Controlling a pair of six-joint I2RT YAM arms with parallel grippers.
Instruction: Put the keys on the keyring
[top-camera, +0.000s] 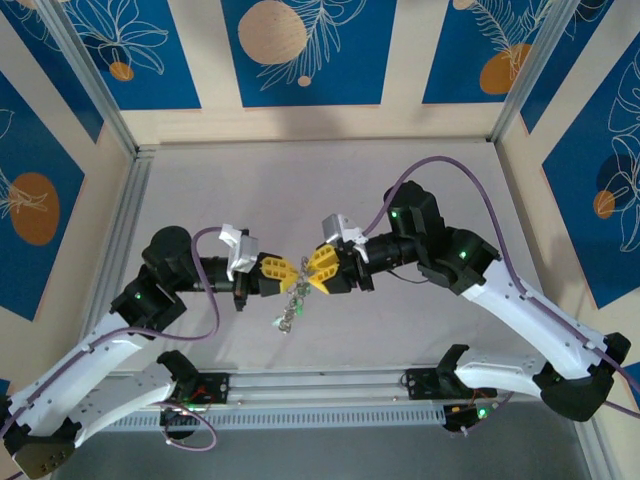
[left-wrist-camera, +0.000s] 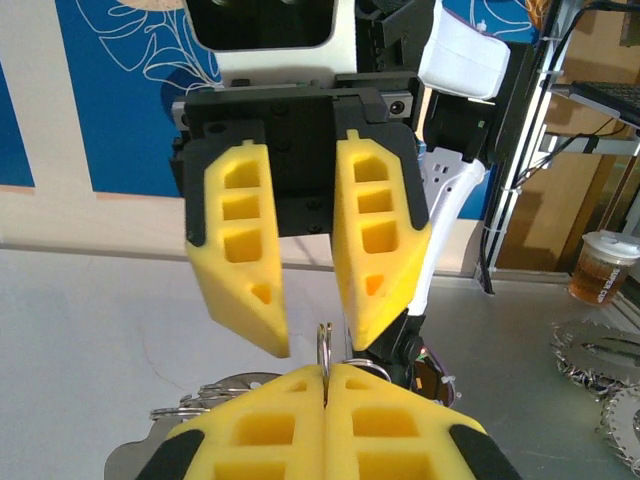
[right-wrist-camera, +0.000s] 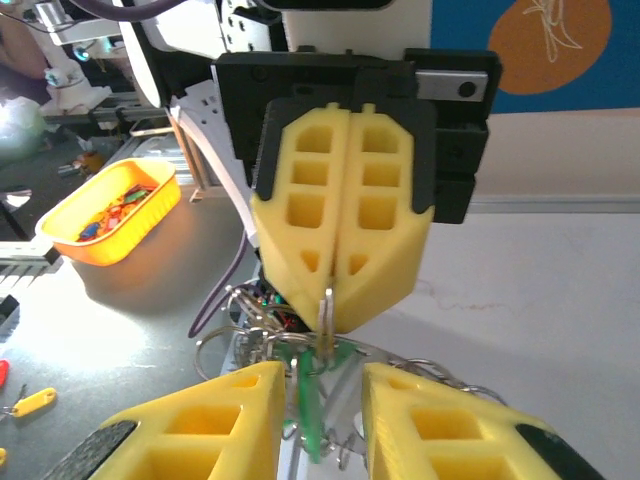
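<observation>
Wire keyring (right-wrist-camera: 327, 305), likely stiff and slippery, is sitting clamped in the left pincer (left-wrist-camera: 325, 375), light keys (top-camera: 291, 308) dangling beneath the parted right pincer (right-wrist-camera: 322, 375), heads offering purchase.

Both arms reach in from the lower corners of the overhead view, elbows bent outward, forearms level above the surface, and meet tip to tip at the frame's centre. The left end effector (top-camera: 291, 270) points right and the right end effector (top-camera: 314, 271) points left. In the left wrist view, the left end effector (left-wrist-camera: 327, 378) at the bottom edge has its yellow fingers pressed flat together, while the right end effector (left-wrist-camera: 318, 342) hangs above it with fingers apart. The right wrist view shows the same, with the right end effector (right-wrist-camera: 322, 378) spread at the bottom and the left end effector (right-wrist-camera: 329, 305) closed in the middle.
</observation>
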